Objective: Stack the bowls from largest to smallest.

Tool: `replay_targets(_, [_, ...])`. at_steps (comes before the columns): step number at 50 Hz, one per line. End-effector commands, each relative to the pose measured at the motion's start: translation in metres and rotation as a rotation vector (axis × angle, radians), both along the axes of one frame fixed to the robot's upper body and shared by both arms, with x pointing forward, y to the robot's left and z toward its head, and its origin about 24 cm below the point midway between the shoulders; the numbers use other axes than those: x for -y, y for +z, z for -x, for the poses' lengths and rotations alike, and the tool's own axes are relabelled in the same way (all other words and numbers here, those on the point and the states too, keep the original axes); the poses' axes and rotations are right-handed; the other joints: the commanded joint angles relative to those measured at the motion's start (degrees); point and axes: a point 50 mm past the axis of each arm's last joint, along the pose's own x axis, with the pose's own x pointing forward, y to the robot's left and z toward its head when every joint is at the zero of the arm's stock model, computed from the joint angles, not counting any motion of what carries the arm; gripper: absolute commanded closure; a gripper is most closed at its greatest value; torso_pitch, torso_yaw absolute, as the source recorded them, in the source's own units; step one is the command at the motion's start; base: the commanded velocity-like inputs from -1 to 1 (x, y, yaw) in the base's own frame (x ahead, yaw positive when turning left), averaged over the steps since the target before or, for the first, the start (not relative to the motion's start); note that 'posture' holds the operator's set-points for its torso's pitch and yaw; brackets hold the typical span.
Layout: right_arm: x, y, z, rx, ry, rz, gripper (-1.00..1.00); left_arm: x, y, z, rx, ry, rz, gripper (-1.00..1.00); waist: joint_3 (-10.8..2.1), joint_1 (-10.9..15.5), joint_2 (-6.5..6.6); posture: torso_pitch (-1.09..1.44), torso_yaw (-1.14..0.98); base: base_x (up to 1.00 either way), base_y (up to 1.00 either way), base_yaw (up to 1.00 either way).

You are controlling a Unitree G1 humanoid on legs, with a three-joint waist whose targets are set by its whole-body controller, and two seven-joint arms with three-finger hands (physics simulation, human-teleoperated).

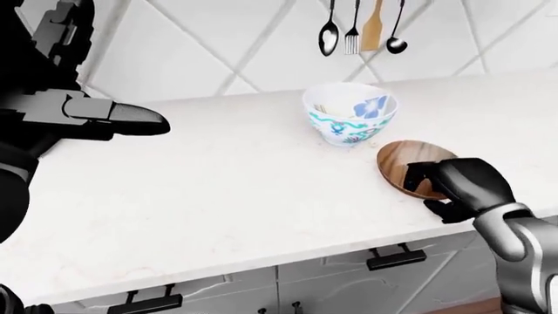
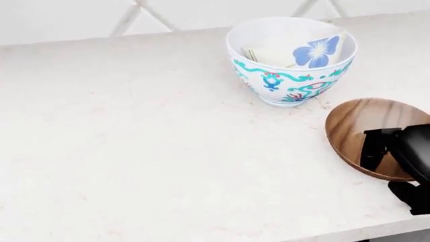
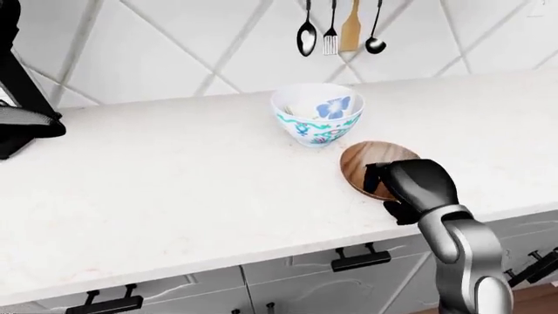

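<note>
A white bowl (image 2: 292, 60) with a blue and green pattern stands upright on the white counter (image 1: 218, 190); it is the larger bowl. A smaller wooden bowl (image 2: 363, 126) is held tilted just to its lower right, near the counter's edge. My right hand (image 1: 429, 193) grips the wooden bowl's near rim, with fingers (image 2: 375, 148) curled inside and the thumb outside. My left hand (image 1: 131, 121) hovers above the counter at the far left of the left-eye view, fingers extended and empty.
Several utensils (image 1: 358, 29) hang on the tiled wall above the bowls. Cabinet drawers with black handles (image 1: 397, 257) run below the counter edge. The two bowls are close together, almost touching.
</note>
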Motion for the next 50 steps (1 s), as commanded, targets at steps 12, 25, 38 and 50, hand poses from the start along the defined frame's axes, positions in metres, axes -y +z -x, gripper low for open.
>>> replay_targets(12, [0.013, 0.052, 0.022, 0.075, -0.021, -0.004, 1.0, -0.002, 0.01, 0.006, 0.058, 0.012, 0.005, -1.0, -0.09, 0.1, 0.27, -0.22, -0.09, 0.0, 0.0, 0.0])
replay_targets(25, [0.013, 0.119, 0.024, 0.187, -0.015, -0.025, 1.0, -0.002, 0.009, 0.005, 0.058, 0.011, 0.008, -1.0, 0.37, -1.1, 0.68, -0.22, -0.09, 0.0, 0.0, 0.0])
replay_targets(38, [0.003, 0.17, -0.003, 0.239, 0.004, -0.033, 1.0, -0.002, 0.006, 0.005, 0.056, 0.01, 0.01, -1.0, 0.84, -1.4, 0.76, -0.22, -0.09, 0.0, 0.0, 0.0])
replay_targets(50, [-0.014, 0.199, -0.042, 0.249, 0.028, -0.034, 1.0, -0.004, 0.011, 0.007, 0.064, 0.012, 0.014, -1.0, 1.51, -1.3, 1.57, -0.22, -0.09, 0.0, 0.0, 0.0])
